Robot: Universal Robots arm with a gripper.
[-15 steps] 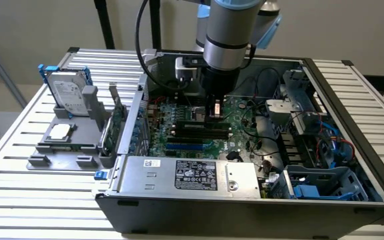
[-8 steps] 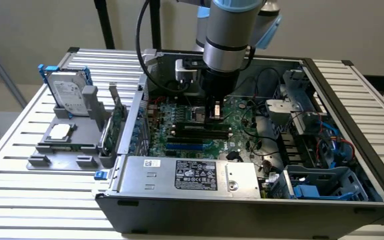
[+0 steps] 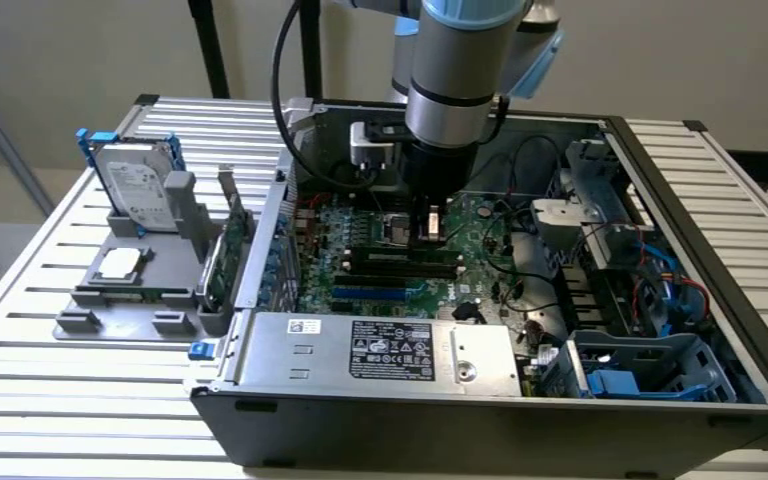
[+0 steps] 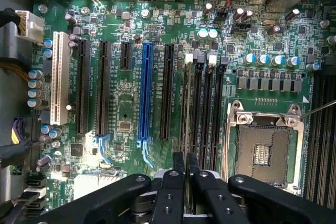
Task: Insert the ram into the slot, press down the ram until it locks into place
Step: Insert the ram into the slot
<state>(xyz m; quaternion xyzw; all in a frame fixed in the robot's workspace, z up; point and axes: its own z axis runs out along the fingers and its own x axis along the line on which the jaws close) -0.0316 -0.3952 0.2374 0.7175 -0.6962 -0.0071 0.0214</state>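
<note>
Between the fingertips of the claw (image 4: pixel 186 157), edge-on, as a thin pale strip: ram (image 4: pixel 187 129). Runs the length of the slot (image 4: pixel 190 85), the outermost of four parallel black ones, on the side toward the blue slot (image 4: pixel 145 93). Seems entered in the channel; cannot tell how deep, nor whether the end latches are closed on it.

Grips with fingers (image 4: pixel 177 169) drawn almost together, only a sliver of gap between them, apparently pinching the ram's top edge near one end. Hangs straight down on the arm in the exterior view, claw (image 3: pixel 427 228) low over the motherboard (image 3: pixel 320 280) inside the open case (image 3: pixel 704 330).

Judged as the seating step: ram lined up with the slot, locking not yet shown. Calls for a straight downward push, ram kept upright and true to the channel, force spread along its length rather than at the held end alone, until both latches snap in. Risks tilting or binding if pressed off-line.

Beside the slot, three sister slots (image 4: pixel 209 108); beyond them the CPU socket (image 4: pixel 262 150). Under the case, slatted table (image 3: pixel 37 300), with a grey holder (image 3: pixel 124 290) of spare parts toward the exterior view's left.
</note>
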